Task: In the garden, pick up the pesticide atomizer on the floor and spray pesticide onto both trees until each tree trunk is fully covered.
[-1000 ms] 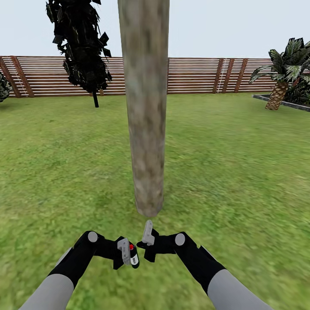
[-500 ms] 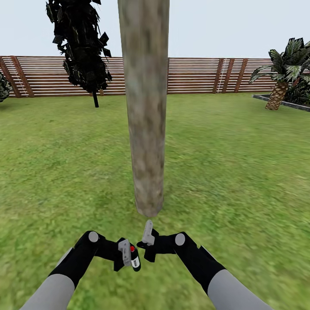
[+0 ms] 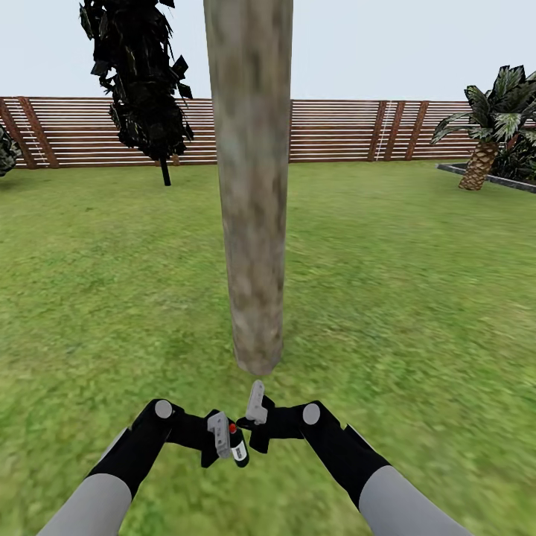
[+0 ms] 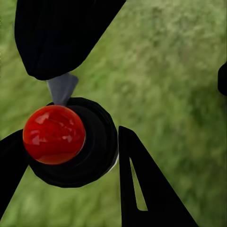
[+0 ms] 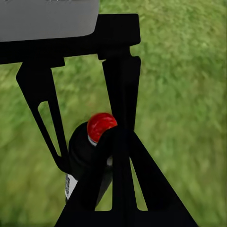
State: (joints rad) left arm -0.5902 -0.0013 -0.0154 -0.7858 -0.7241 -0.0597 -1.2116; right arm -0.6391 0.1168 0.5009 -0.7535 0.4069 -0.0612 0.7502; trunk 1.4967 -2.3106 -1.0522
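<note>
Left gripper (image 3: 227,441): I had its fingers pinched on the pesticide atomizer (image 3: 236,444), black bottle, red cap, low over the grass (image 3: 409,298).
Right gripper (image 3: 255,406): beside it; fingers closed.
Tree trunk (image 3: 251,186): stood just ahead.

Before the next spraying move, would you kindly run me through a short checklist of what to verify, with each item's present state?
1. Atomizer in the left claw: ok; the fingers sit on either side of the black bottle in the left wrist view.
2. Red cap unobstructed: ok; it shows in full.
3. Nozzle aimed at the tree trunk: cannot tell; the nozzle opening is not clear.
4. Trunk within range: ok as far as I can judge; its base stands just ahead of both claws.
5. Right claw free: ok; it holds nothing, beside the atomizer.
6. Pesticide on trunk: not ok; no white specks visible.
</note>
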